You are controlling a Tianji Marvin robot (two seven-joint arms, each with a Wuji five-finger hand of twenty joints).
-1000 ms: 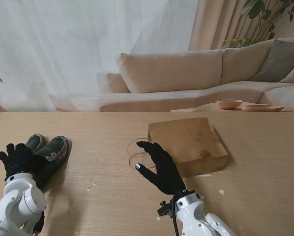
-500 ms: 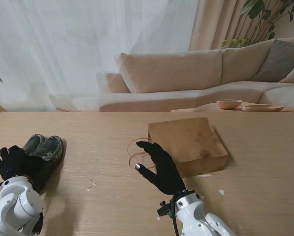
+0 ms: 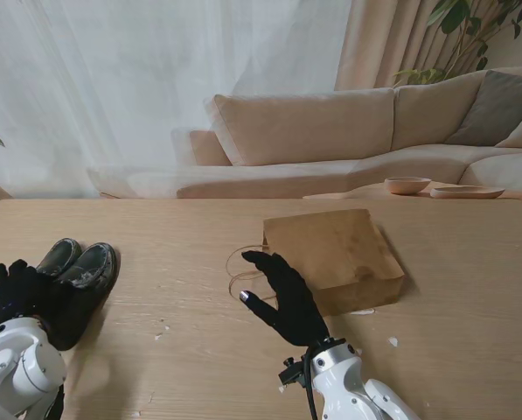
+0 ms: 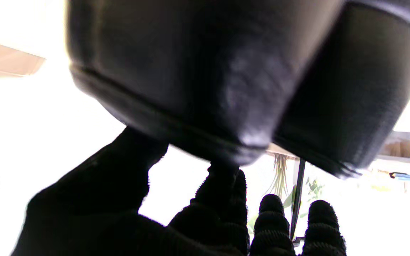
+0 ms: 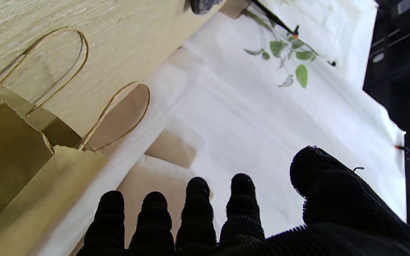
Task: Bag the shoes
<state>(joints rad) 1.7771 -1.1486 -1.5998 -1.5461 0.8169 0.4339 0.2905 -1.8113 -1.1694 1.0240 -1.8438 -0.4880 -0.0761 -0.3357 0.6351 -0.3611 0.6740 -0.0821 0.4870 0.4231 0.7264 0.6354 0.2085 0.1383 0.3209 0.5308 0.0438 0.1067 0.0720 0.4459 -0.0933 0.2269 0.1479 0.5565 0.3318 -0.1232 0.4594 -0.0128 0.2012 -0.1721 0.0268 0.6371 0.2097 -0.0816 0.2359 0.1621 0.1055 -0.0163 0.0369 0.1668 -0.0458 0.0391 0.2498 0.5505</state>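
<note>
A pair of dark shoes (image 3: 81, 267) lies side by side at the table's left, toes pointing away from me. My left hand (image 3: 16, 293) is at their heels. In the left wrist view the shoes (image 4: 208, 71) fill the frame, with my left hand's (image 4: 119, 213) thumb and forefinger pressed on the heel. A brown paper bag (image 3: 339, 249) lies on its side right of centre, its mouth and twine handles (image 3: 241, 271) facing left. My right hand (image 3: 285, 297) hovers open beside the mouth, fingers apart. The right wrist view shows the bag (image 5: 9, 160), its handles (image 5: 119, 113) and my right hand (image 5: 226, 227).
The wooden table (image 3: 191, 350) carries small paper scraps (image 3: 392, 341) near my right arm. A beige sofa (image 3: 330, 131) runs behind the far edge. Two bowls (image 3: 407, 185) sit on a low surface at the far right.
My left hand has drawn left and toward me, and the shoes have shifted slightly left with it. The right hand and the bag have not moved.
</note>
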